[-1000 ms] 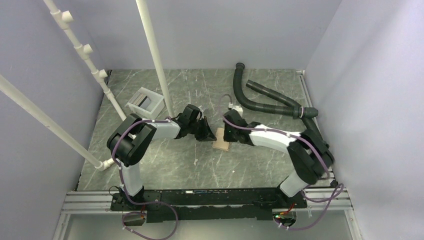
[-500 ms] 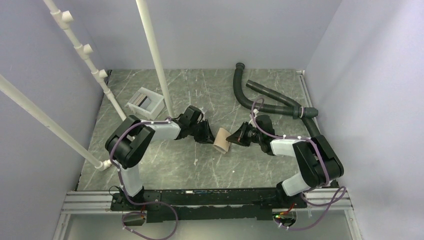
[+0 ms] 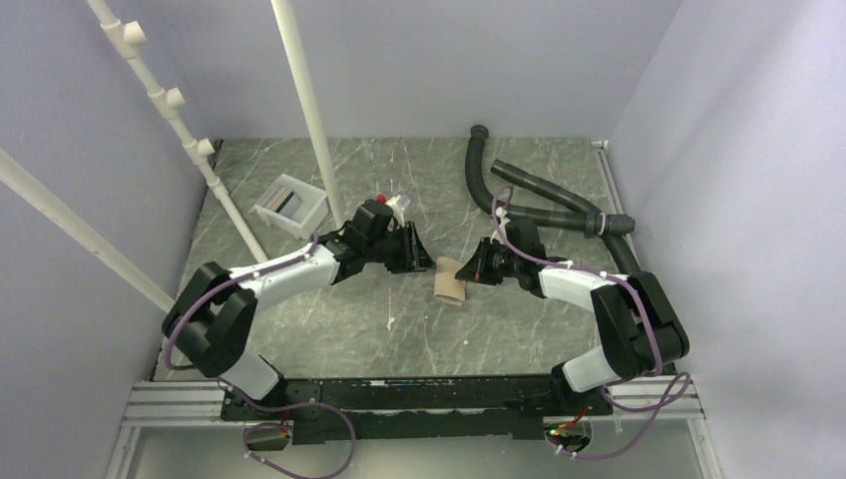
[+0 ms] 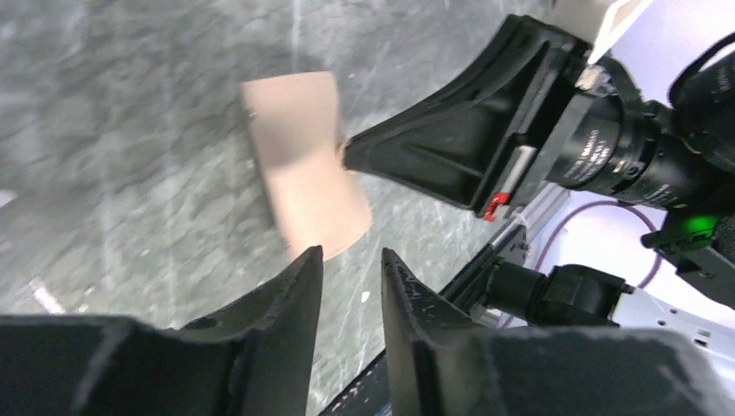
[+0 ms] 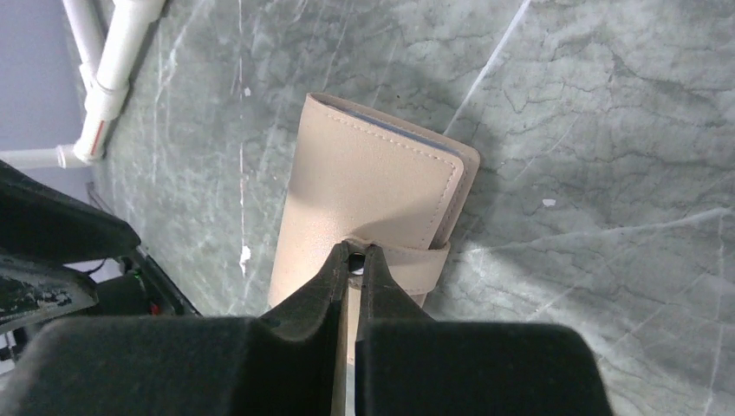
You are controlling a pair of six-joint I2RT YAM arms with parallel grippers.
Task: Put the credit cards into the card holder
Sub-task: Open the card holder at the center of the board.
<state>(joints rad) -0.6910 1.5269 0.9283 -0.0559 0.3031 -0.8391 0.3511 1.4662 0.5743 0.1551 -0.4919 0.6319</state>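
The tan card holder (image 3: 449,283) lies folded shut on the marbled table, mid-table. My right gripper (image 3: 471,270) is at its right edge; in the right wrist view the jaws (image 5: 355,258) are shut on the snap tab (image 5: 416,265) of the card holder (image 5: 373,178). My left gripper (image 3: 423,261) is just left of the card holder; in the left wrist view its jaws (image 4: 351,258) stand slightly apart and empty, tips next to the card holder (image 4: 303,169). Dark credit cards (image 3: 291,203) stand in a white tray (image 3: 272,212) at back left.
Black corrugated hoses (image 3: 539,195) lie at back right. White pipes (image 3: 309,110) cross the left side, one slanting down past the tray; a pipe joint shows in the right wrist view (image 5: 104,78). The right gripper's finger (image 4: 451,147) fills the left wrist view's right side.
The right gripper stayed at the card holder's right edge, shut on the snap tab. The left gripper rose, staying left of the card holder, which shifted slightly.
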